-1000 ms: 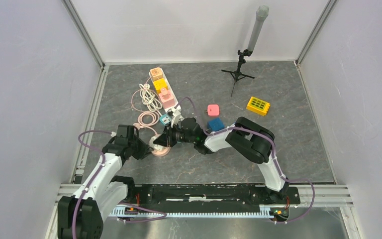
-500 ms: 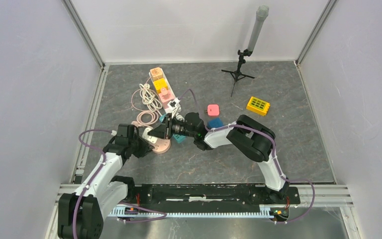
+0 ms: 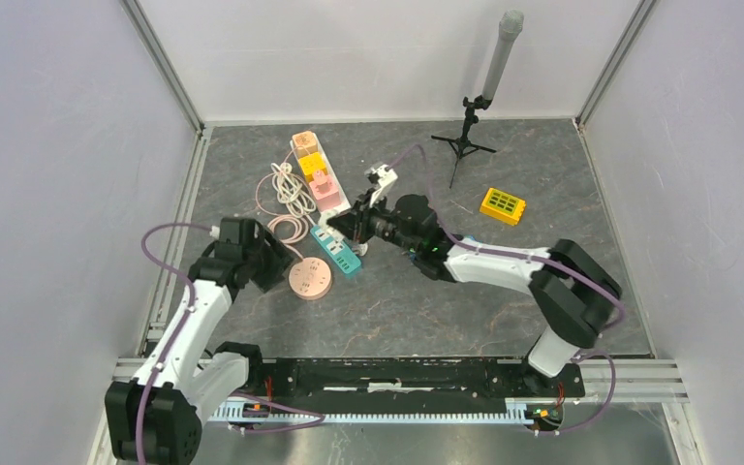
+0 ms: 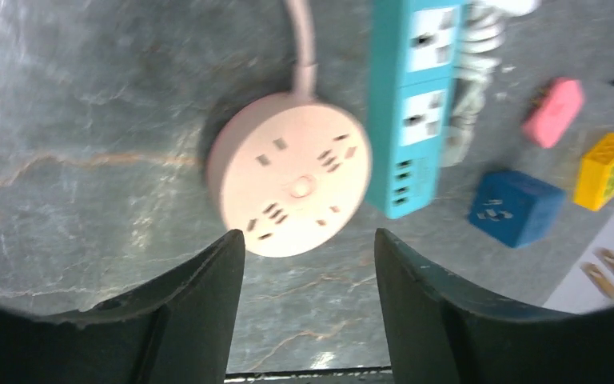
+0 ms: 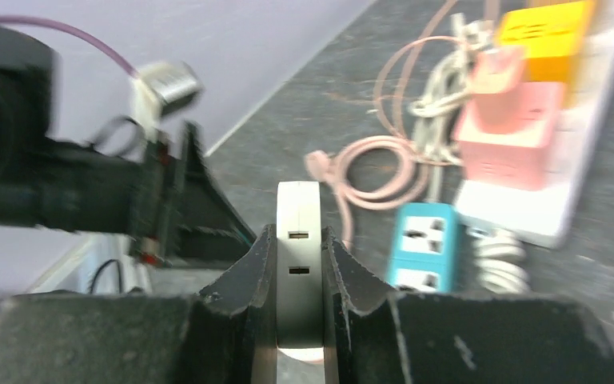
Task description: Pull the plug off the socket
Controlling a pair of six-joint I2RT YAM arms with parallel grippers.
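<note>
- We see the right gripper (image 5: 298, 240) clamped on a flat white plug (image 5: 298, 204), one finger pressing each side.
- The plug stands on edge between the fingers (image 5: 257, 276), with two small slots showing on its near edge.
- In the top view the plug is held over the teal power strip (image 3: 337, 250), apart from the round pink socket (image 3: 309, 281).
- The left gripper (image 4: 310, 240) has its jaws spread and grips nothing.
- It hovers to the left of the round pink socket, with its fingertips (image 4: 228, 256) raised clear of it.
- The socket lies flat on the table (image 3: 446, 310), face up, with its pink cord (image 4: 300, 36) leading away from the far side.
- The teal power strip lies just beside the socket on the right; whether they touch is unclear.
- A blue cube (image 4: 516, 206), a pink block (image 4: 554, 112) and a yellow block (image 4: 608, 170) sit right of the teal strip.
- A white power strip (image 3: 334, 199) carrying pink and yellow adapters lies behind the teal one, and a coiled white cable (image 3: 289, 189) lies left of it.
- A small black tripod (image 3: 465, 136) stands near the back wall.
- The right wrist view is blurred, so fine detail on the plug is not readable.
</note>
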